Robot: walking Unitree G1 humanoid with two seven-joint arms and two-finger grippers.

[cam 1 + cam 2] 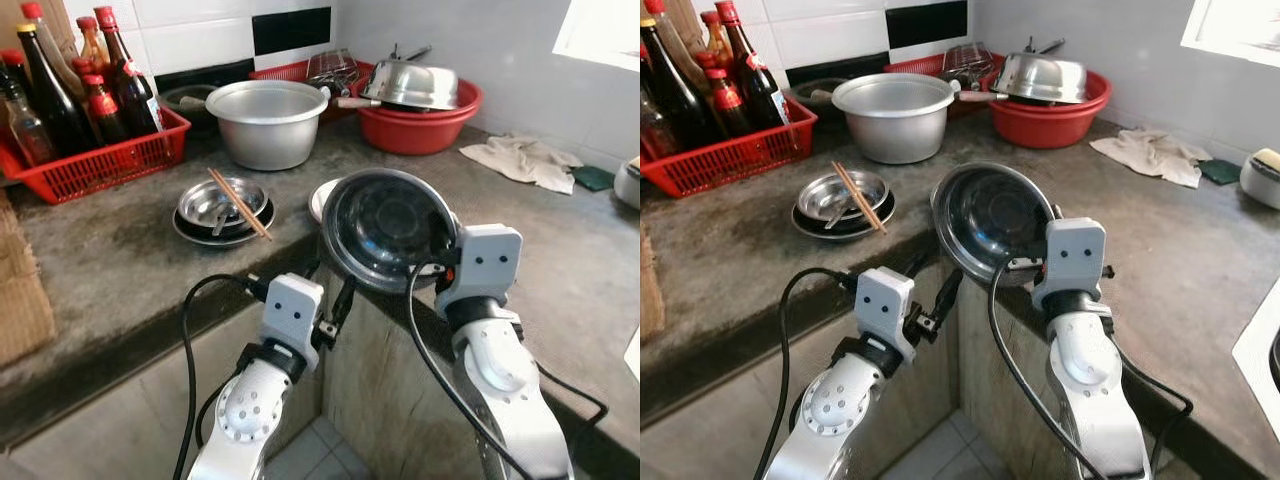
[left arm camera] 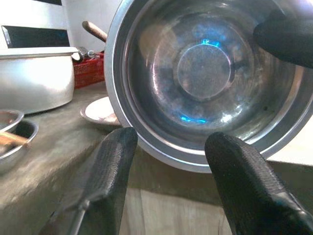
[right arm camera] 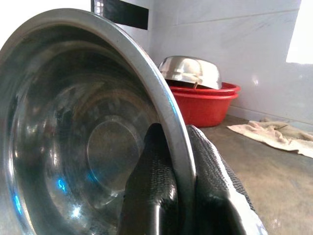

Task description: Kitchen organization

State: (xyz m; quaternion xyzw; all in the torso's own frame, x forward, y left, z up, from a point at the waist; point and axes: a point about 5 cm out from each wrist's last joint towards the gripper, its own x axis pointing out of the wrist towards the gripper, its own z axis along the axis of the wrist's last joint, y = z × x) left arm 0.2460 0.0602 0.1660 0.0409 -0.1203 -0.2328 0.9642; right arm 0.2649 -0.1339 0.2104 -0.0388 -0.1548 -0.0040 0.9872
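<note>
A steel bowl (image 1: 385, 228) is tipped on its side above the front corner of the grey counter (image 1: 120, 260), its inside facing me. My right gripper (image 3: 183, 171) is shut on the bowl's rim, one finger inside and one outside. My left gripper (image 2: 171, 142) is open just below and to the left of the bowl (image 2: 205, 73), with nothing between its fingers. Behind the bowl a white plate (image 1: 320, 200) lies on the counter. A stack of small steel dishes (image 1: 220, 208) with chopsticks across it sits to the left.
At the back stand a large aluminium pot (image 1: 267, 122), a red basin (image 1: 420, 125) holding an upturned steel bowl, and a red basket (image 1: 95, 165) of bottles. A cloth (image 1: 520, 158) and a green sponge (image 1: 595, 178) lie at right. The counter's front drops to a tiled floor.
</note>
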